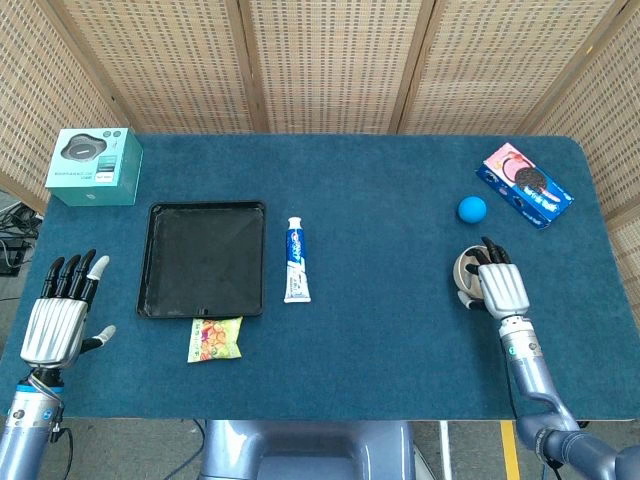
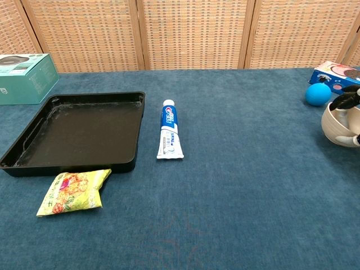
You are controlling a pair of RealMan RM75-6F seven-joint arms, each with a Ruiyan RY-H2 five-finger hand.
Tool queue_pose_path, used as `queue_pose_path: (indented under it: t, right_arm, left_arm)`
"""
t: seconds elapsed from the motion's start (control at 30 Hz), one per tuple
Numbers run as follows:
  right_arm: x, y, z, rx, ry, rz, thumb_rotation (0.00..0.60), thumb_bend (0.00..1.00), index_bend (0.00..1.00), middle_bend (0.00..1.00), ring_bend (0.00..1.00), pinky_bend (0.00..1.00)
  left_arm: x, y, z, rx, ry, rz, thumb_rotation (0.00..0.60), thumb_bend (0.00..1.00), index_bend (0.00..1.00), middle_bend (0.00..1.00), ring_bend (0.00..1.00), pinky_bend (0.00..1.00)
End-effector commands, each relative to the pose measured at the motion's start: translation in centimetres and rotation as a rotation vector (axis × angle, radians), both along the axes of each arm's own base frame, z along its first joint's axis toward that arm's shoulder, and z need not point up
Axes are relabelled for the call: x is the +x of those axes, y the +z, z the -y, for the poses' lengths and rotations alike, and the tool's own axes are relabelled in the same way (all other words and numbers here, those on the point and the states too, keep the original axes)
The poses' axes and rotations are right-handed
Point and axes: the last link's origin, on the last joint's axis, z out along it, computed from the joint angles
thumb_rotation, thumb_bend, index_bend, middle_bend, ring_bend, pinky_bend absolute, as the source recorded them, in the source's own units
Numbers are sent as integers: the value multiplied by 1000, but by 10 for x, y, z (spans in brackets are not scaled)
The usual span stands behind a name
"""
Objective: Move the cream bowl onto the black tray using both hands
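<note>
Cream bowl (image 1: 465, 272) sits at the table's right side, tipped, gripped by the right hand (image 1: 497, 288) with fingers over its rim. Black tray (image 1: 203, 258) lies well apart to the left (toothpaste between), nearer the left hand (image 1: 60, 325), which is empty, fingers spread.

Even, bright, diffuse illumination in both views, with no glare. Shadows are soft and short, as beneath the black tray (image 2: 34, 163) rim toward 6 o'clock. Focus is sharp throughout. The table (image 1: 380, 330) edges bow slightly near the head view's frame borders, at 3 and 9 o'clock.
</note>
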Motion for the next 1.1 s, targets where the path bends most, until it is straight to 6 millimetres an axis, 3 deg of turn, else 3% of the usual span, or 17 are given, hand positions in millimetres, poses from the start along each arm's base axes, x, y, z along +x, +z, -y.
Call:
queue_pose_path:
  t: [0.03,0.3,0.7,1.1]
  right_arm:
    - [13,2,7,-7,33,-4,600,445,699,355,82,183]
    - [54,-2,25,-7,110,-14,600,445,712,370,94,187]
    - [131,-34,60,58,219,-16,600,447,722,381,103,188]
    - [165,-66,72,113,253,-29,600,452,728,386,111,187]
  left_arm:
    - [-1,1,-1,-1,2,4,600,46,0,0,0,0]
    - [-3,2,-3,-8,12,23,600,46,0,0,0,0]
    - [-11,7,-8,-11,41,53,600,47,0,0,0,0]
    - [-17,9,-11,-20,59,75,600,49,0,0,0,0]
